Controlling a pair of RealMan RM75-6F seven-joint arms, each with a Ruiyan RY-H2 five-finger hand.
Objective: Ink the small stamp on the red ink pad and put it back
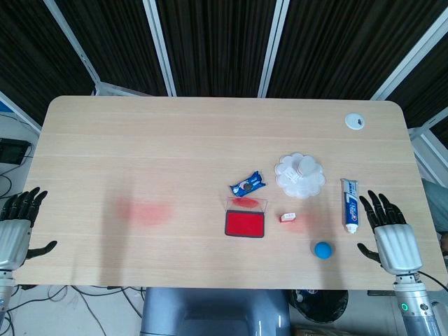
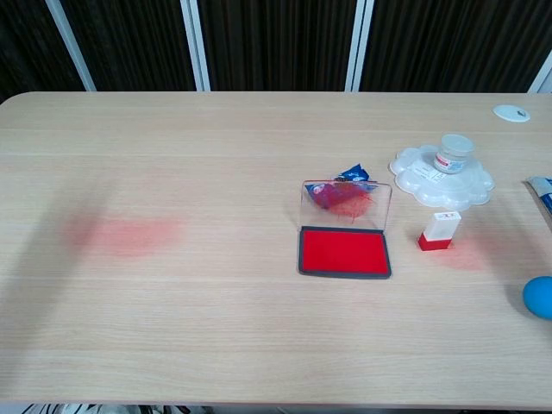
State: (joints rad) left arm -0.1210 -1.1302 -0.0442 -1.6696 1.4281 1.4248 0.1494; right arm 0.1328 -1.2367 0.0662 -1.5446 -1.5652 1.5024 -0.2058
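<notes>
The wooden surface (image 1: 175,154) is wide, and its whole left half is bare except for a faint red stain (image 1: 143,211). All the things are gathered in the right half, away from the far edge.

The left hand (image 1: 17,224) is at the left front corner, at the edge of the surface, with its fingers apart and holding nothing. The right hand (image 1: 390,234) is at the right front edge, also with fingers spread and empty. Both hands are well apart from the things in the middle.

The small stamp (image 2: 439,230) stands upright just right of the red ink pad (image 2: 344,252). It has a white body and a red base. Under and beside it the wood looks a little pink. The pad is open, and its clear lid (image 2: 346,203) stands up at the far side.

There is one stamp, one ink pad, one blue ball (image 1: 323,250) near the right hand, one toothpaste tube (image 1: 350,204), one white flower-shaped dish (image 2: 423,177) with one small jar (image 2: 454,153) on it, and one blue wrapper (image 1: 247,185) behind the pad.
</notes>
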